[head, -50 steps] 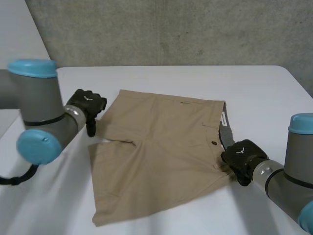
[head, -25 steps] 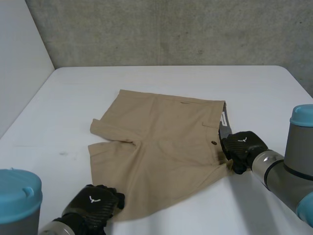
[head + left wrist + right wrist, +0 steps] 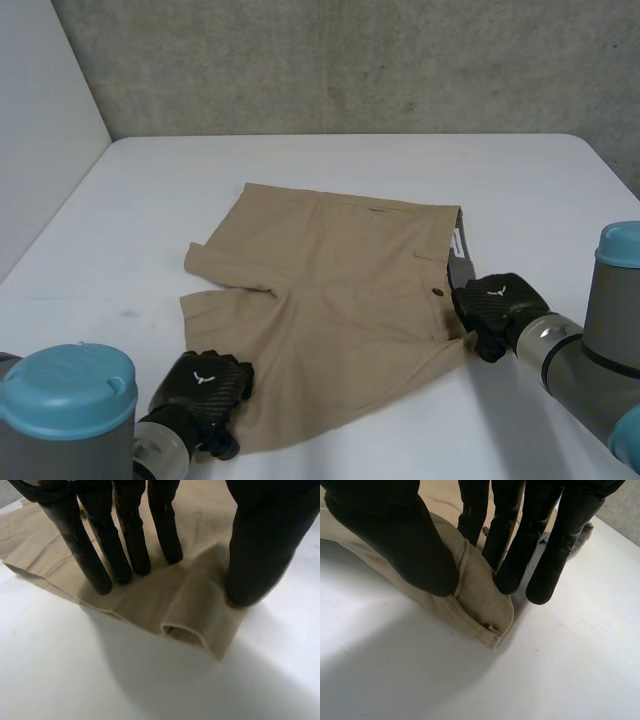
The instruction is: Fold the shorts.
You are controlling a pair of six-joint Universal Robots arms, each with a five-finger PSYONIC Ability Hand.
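Note:
Tan shorts (image 3: 330, 300) lie flat on the white table (image 3: 300, 160), waistband to the right, legs to the left. My left hand (image 3: 205, 385) rests on the near leg's hem corner. In the left wrist view its straight fingers (image 3: 125, 545) and its thumb (image 3: 255, 555) press down on the cloth, and a ridge of hem (image 3: 190, 620) is rucked up between them, not squeezed. My right hand (image 3: 495, 305) is at the near end of the waistband. There its thumb (image 3: 395, 535) and fingers (image 3: 540, 555) pinch a folded waistband corner (image 3: 480, 600).
A grey concrete wall (image 3: 350, 60) runs behind the table's far edge. Bare white tabletop surrounds the shorts on all sides. The far leg's hem (image 3: 205, 262) is slightly curled up.
My left arm has swung from the far leg's hem to the near leg's hem corner, and its fingers have drawn closer to the thumb. My right hand has stayed at the waistband.

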